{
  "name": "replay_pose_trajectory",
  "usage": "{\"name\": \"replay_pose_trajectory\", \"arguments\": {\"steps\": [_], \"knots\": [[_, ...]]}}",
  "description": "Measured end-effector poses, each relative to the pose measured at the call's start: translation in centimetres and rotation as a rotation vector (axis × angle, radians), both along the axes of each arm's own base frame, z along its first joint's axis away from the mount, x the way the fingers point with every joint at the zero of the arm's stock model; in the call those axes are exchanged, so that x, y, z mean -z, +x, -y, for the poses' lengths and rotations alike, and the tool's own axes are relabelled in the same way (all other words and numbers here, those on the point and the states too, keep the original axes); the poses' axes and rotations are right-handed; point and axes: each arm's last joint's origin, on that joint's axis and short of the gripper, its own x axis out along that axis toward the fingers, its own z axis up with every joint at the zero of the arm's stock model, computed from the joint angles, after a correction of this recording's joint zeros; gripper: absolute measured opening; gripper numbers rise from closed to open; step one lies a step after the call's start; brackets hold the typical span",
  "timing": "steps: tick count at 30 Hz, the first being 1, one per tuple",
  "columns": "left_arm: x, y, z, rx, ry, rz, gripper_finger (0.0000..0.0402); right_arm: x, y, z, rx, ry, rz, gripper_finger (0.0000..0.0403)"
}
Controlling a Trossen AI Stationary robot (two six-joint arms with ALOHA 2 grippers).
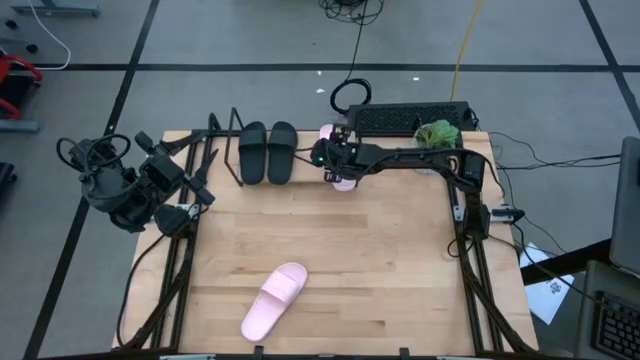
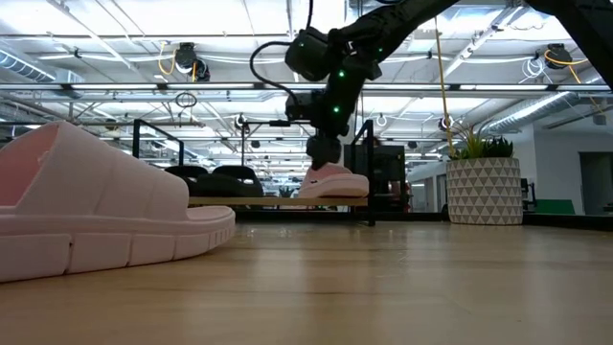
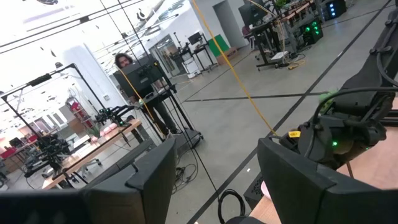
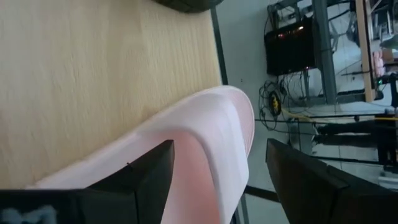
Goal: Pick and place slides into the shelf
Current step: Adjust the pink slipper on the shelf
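Note:
Two black slides (image 1: pixel 267 152) lie side by side on the shelf (image 1: pixel 222 150) at the table's far edge. A pink slide (image 1: pixel 343 178) rests on the shelf board (image 2: pixel 278 202) to their right, sole down. My right gripper (image 1: pixel 338 158) hangs just above this slide (image 2: pixel 331 180), open, its fingers on either side of the wide strap (image 4: pixel 211 124). The second pink slide (image 1: pixel 274 299) lies flat on the table near the near edge. My left gripper (image 3: pixel 217 186) waits open at the table's left edge (image 1: pixel 150 190). My right gripper (image 4: pixel 217 180) comes down from above over the pink slide's strap. One finger (image 4: pixel 146 177) stands in front of the strap's hollow and the other (image 4: pixel 311 180) stands off the strap's outer side with a gap. I cannot tell whether it touches the slide.
A black box with a mesh top and a small potted plant (image 1: pixel 438 133) sit at the far right of the table, behind the right arm. Free wooden table top lies between the shelf and the near pink slide. A person stands in the room beyond (image 3: pixel 127 65).

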Motion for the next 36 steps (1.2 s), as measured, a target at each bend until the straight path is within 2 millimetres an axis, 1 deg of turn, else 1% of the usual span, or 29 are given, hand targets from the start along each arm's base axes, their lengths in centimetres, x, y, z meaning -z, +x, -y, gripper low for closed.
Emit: {"name": "replay_pose_trajectory", "arguments": {"steps": [7, 12, 16, 22, 30, 36], "knots": [[0.0, 0.0, 0.0, 0.0, 0.0, 0.0, 0.0228, 0.0, 0.1, -0.1, -0.006, 0.002, 0.003, 0.0245], [0.0, 0.0, 0.0, 0.0, 0.0, 0.0, 0.0228, -0.1, 0.3, -0.5, -0.054, 0.026, -0.01, 0.0245], [0.0, 0.0, 0.0, 0.0, 0.0, 0.001, 0.0228, -0.8, 0.8, -1.2, -0.136, 0.11, 0.019, 0.0244], [0.0, 0.0, 0.0, 0.0, 0.0, 0.001, 0.0228, -2.1, 1.4, -1.5, -0.196, 0.134, 0.049, 0.0243], [0.0, 0.0, 0.0, 0.0, -0.002, 0.002, 0.0228, -1.9, 0.6, -0.4, -0.22, 0.125, -0.074, 0.0242], [0.0, 0.0, 0.0, 0.0, -0.004, 0.005, 0.0228, -1.6, 0.2, -0.5, -0.291, 0.104, -0.187, 0.0242]]}}
